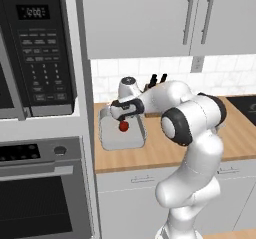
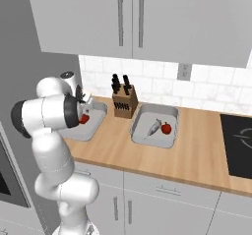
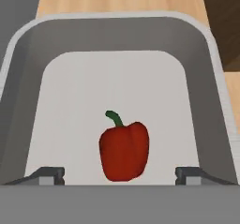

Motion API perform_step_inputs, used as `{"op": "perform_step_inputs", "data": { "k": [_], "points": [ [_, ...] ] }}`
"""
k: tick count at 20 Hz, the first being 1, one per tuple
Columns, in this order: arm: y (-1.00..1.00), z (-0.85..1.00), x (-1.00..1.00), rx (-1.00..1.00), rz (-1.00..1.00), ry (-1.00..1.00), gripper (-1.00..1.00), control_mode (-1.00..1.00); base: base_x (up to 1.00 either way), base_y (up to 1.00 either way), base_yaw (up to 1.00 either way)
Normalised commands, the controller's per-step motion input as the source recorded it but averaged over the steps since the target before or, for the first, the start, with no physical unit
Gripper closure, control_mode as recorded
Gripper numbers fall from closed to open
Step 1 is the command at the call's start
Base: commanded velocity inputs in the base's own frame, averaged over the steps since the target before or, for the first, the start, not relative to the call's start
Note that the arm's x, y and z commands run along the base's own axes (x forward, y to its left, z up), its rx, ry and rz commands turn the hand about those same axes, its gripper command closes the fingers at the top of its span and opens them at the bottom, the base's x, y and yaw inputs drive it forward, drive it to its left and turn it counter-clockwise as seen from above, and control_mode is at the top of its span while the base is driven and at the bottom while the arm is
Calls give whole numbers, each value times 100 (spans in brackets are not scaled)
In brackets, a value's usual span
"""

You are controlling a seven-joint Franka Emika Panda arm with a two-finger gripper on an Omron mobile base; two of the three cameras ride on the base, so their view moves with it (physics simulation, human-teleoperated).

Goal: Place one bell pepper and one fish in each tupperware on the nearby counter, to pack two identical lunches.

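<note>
My gripper [image 3: 122, 174] hangs open over the left tupperware [image 3: 117, 35], its two fingertips [image 3: 51, 174] wide apart. A glossy red bell pepper [image 3: 124, 150] with a green stem lies between them, with a gap on each side. From the left base the gripper [image 1: 124, 120] is just above that pepper [image 1: 123, 126] and the pale grey tray [image 1: 112, 139]. From the right base the same pepper [image 2: 84, 118] and tray [image 2: 94, 126] sit behind my arm. The right tupperware [image 2: 158, 109] holds a slim fish [image 2: 153, 127] and a second bell pepper [image 2: 167, 128].
A wooden knife block [image 2: 124, 103] stands between the two trays on the light wood counter [image 2: 187, 155]. A black cooktop [image 2: 238, 140] lies at the far right. A microwave [image 1: 37, 48] and oven [image 1: 45, 193] column borders the counter on the left.
</note>
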Motion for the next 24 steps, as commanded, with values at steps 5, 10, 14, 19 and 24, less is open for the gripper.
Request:
{"op": "perform_step_inputs", "data": {
  "k": [5,10,14,19,24],
  "points": [
    [-4,93,-100,0,0,-35,-100,-100,0,0,0],
    [-36,100,-100,-1,0,-42,-100,-100,0,0,0],
    [-80,100,-100,0,0,-33,-100,-100,0,0,0],
    [-80,92,-100,3,-2,7,-100,-100,0,0,0],
    [-57,24,-100,2,-2,24,-100,-100,0,0,0]
  ]
}}
